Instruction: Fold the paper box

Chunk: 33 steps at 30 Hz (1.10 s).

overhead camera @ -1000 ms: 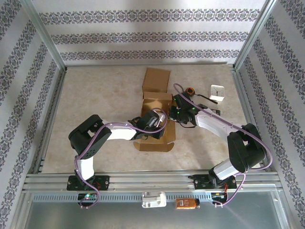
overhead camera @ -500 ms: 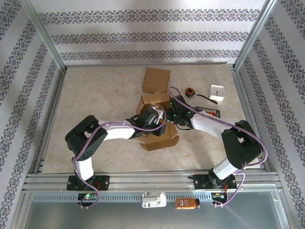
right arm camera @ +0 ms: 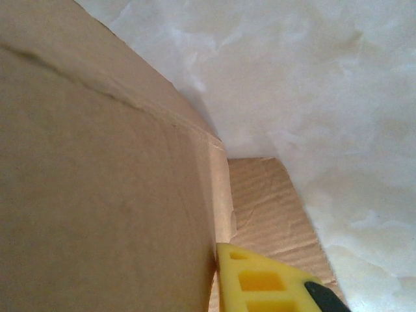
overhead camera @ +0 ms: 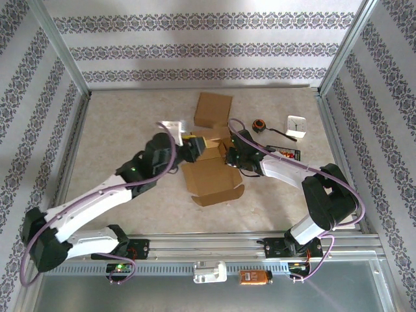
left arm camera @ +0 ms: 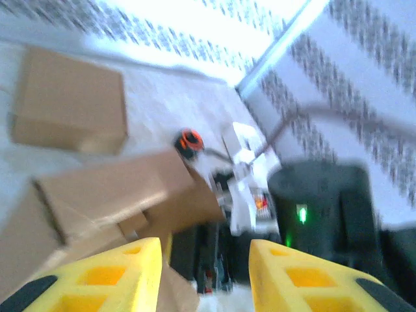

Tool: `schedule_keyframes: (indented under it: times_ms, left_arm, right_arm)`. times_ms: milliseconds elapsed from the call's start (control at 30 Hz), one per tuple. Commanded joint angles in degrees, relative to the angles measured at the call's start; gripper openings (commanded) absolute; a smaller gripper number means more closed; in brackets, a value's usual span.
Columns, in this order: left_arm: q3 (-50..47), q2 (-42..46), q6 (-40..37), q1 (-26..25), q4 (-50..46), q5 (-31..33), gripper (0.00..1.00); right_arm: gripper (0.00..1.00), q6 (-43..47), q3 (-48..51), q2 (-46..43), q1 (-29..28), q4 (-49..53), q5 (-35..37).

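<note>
The paper box [overhead camera: 211, 177] is brown cardboard, part folded, lying mid-table with its flaps spread toward the front. My right gripper [overhead camera: 228, 155] is at the box's far right corner. In the right wrist view one yellow finger [right arm camera: 260, 283] presses flat against an upright cardboard wall [right arm camera: 97, 182], and the other finger is hidden behind that wall. My left gripper [overhead camera: 191, 143] hovers at the box's far left side. Its yellow fingers [left arm camera: 104, 276] stand apart with nothing between them, and the box [left arm camera: 110, 188] lies just ahead to their left.
A second, folded brown box [overhead camera: 213, 109] lies behind the first one. An orange and black round object [overhead camera: 259, 124], a white clock [overhead camera: 296, 125] and a dark printed card [overhead camera: 290, 155] sit at the right. Metal frame rails run along all sides.
My left gripper has let go of the box, opened and pulled back to the box's left. Its arm now stretches out from the lower left. The box has turned slightly; the right gripper keeps its hold.
</note>
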<state>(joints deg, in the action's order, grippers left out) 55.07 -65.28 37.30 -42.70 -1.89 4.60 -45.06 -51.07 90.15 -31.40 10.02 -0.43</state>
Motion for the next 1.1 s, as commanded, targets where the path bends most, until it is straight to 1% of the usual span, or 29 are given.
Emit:
schedule_keyframes:
  times_ms: [0, 67, 133, 200, 233, 300, 433, 500, 600, 700, 767, 833, 900, 967, 1000, 1067]
  left_arm:
    - [3.7, -0.8, 5.8, 5.8, -12.6, 2.9, 0.42]
    - [5.6, -2.3, 8.3, 9.6, -15.4, -2.3, 0.44]
    - [6.1, -4.4, 11.2, 13.5, -15.2, -9.0, 0.46]
    - [5.8, -7.1, 12.6, 16.4, -12.3, -16.2, 0.49]
    - [5.4, -8.1, 13.1, 17.4, -10.5, -18.6, 0.50]
    - [4.4, -10.1, 13.5, 19.0, -5.6, -23.3, 0.55]
    - [2.7, -13.7, 16.3, 20.3, 2.6, -28.3, 0.63]
    - [1.6, -15.4, 18.3, 20.5, 6.0, -29.7, 0.63]
    - [0.7, -17.8, 20.6, 20.5, 9.4, -32.9, 0.61]
    - [-0.4, -18.9, 21.4, 20.5, 9.3, -34.0, 0.58]
    - [-1.5, -18.4, 21.0, 20.4, 7.3, -33.0, 0.57]
    - [-1.6, -16.6, 18.3, 20.3, 2.1, -29.1, 0.56]
    - [-1.2, -13.6, 15.1, 20.3, -5.4, -22.5, 0.56]
    - [-1.2, -10.2, 13.7, 20.4, -10.4, -17.1, 0.57]
    - [-1.5, -8.5, 13.5, 20.4, -11.8, -15.4, 0.58]
    - [-2.8, -5.9, 14.3, 20.3, -12.8, -15.0, 0.59]
  right_arm:
    - [0.14, 1.2, 0.3, 0.5, -0.9, 2.2, 1.7]
    - [0.14, 1.4, 0.2, 0.3, -1.1, 2.4, 1.8]
    - [0.14, 1.6, 0.1, 0.3, -1.3, 2.5, 2.0]
    - [0.14, 1.9, 0.0, 0.2, -1.5, 2.7, 2.2]
    - [0.14, 2.1, -0.1, 0.2, -1.6, 2.7, 2.3]
    - [0.14, 3.0, -0.5, 0.2, -1.8, 2.7, 2.1]
    - [0.14, 4.2, -1.3, 0.3, -2.4, 3.2, 2.4]
    - [0.14, 4.5, -1.7, 0.5, -2.7, 3.4, 2.5]
    - [0.14, 4.6, -2.2, 0.6, -2.9, 3.7, 2.7]
    - [0.14, 4.5, -2.8, 0.8, -3.1, 3.8, 2.8]
    - [0.14, 4.6, -3.3, 1.1, -3.3, 3.8, 3.0]
    - [0.14, 4.7, -3.6, 1.2, -3.5, 4.0, 3.6]
    - [0.14, 4.6, -3.6, 1.2, -3.5, 4.1, 4.2]
    - [0.14, 4.7, -3.6, 1.1, -3.5, 4.3, 4.7]
    - [0.14, 4.7, -3.6, 1.1, -3.6, 4.4, 4.8]
    - [0.14, 4.8, -3.6, 1.1, -3.6, 4.5, 5.0]
